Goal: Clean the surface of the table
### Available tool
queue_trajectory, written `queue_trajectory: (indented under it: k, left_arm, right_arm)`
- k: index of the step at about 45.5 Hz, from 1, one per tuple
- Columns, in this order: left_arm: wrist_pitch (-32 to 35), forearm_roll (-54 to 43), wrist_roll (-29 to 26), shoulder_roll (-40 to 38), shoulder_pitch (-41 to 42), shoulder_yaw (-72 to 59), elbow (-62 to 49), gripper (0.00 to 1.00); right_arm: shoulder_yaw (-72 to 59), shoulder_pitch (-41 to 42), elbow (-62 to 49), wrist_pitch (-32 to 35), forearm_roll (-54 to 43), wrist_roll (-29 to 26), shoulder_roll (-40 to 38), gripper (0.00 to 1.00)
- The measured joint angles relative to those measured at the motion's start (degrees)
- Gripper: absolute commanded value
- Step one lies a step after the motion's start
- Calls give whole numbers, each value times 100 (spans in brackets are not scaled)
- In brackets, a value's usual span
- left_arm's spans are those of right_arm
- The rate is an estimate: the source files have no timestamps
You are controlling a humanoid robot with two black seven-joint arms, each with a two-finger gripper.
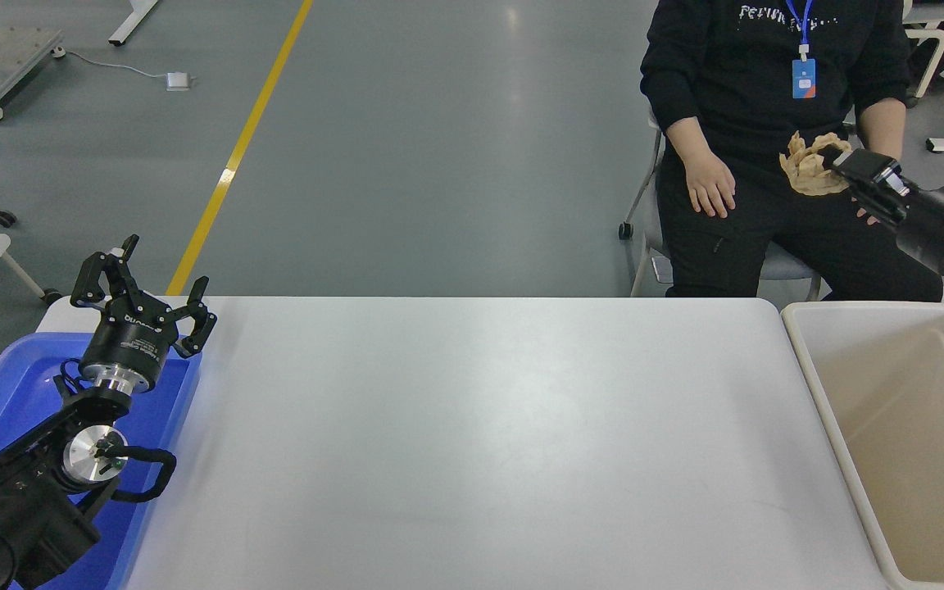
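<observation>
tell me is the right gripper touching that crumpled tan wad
Touching. In the head view the right gripper is shut on the crumpled tan wad, holding it up in the air.

Little can be read here. The left claw [144,287] carries pale lettering on its black round body, too small to make out. Across the chest of the person's black sweatshirt [767,74], above the blue lanyard card [804,79], runs a white line of print, too blurred to read.
</observation>
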Motion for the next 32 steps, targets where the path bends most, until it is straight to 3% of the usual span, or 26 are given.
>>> queue_trajectory:
  k: [15,32]
  left_arm:
    - [0,-1,0,-1,0,-1,-1,100]
    - [0,-1,0,-2,0,-2,-1,100]
  right_arm:
    - [86,-464,-1114,3,1100,-985,-78,0]
    - [106,-890,-1814,-102,1675,-3062,5,0]
